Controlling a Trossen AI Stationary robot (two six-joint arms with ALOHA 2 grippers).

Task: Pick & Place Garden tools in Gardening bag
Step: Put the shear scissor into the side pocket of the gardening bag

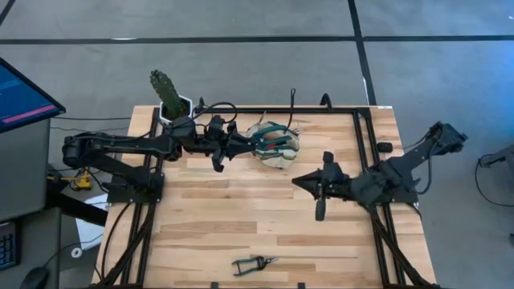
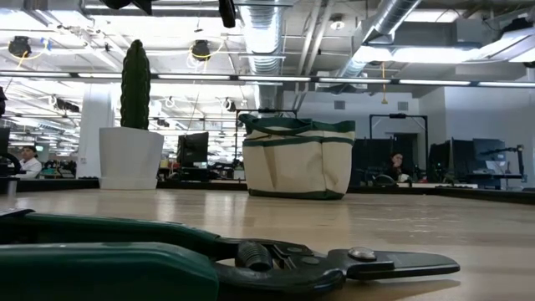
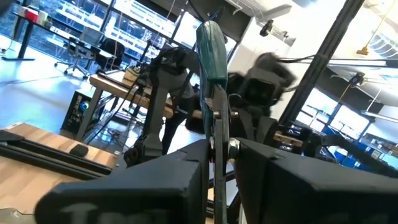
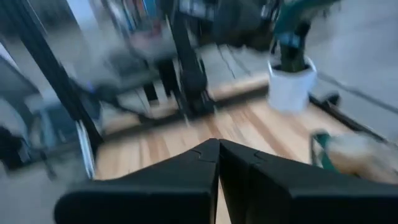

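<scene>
The beige gardening bag (image 1: 275,143) with green trim stands on its base at the table's far middle (image 2: 297,159), with red and green tool handles showing inside it. My left gripper (image 1: 243,144) is at the bag's left side, shut on a green-handled tool, high above the table. The green-handled pruning shears (image 1: 253,262) lie flat near the front edge (image 2: 251,259). My right gripper (image 1: 299,183) is shut with nothing in it, right of the table's middle and clear of the bag. My left gripper pinches the green-handled tool between its two fingers, coming about level from the table's left. The tool shows edge-on and runs on past the fingers. The bag's base stays on the table.
A cactus in a white pot (image 1: 170,98) stands at the far left corner, close behind my left arm. A black frame rail (image 1: 265,112) runs along the far edge and sides. Bare wood lies between the bag and the shears.
</scene>
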